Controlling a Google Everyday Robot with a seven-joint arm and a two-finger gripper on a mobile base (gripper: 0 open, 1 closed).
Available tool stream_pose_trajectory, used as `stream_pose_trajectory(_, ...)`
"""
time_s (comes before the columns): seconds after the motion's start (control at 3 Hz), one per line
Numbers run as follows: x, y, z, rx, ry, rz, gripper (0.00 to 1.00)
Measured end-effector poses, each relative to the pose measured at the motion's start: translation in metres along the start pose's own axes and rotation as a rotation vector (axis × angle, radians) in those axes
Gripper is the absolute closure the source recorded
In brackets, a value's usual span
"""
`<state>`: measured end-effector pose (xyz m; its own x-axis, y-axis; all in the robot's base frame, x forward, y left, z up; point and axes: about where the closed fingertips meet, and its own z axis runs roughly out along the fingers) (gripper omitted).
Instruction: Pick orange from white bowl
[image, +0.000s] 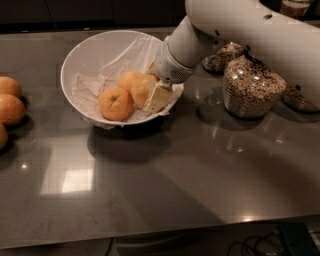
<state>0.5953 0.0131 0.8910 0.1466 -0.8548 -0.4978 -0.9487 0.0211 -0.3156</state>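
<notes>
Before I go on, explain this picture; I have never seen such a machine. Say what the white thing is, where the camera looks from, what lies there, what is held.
The big white shape is a robot's arm, reaching in from the upper right. Its tip is a two-finger gripper, down inside the white bowl, shut on a pale wedge beside the paler orange. A deeper orange lies beside it. The one camera looks down on the dark counter from in front. More oranges sit at the left edge, glass jars on the right.
</notes>
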Motion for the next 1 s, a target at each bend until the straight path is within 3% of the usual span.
stream_pose_trajectory(1.0, -0.0017, -0.0019, -0.0063, 0.014, 0.023, -0.015, 1.0)
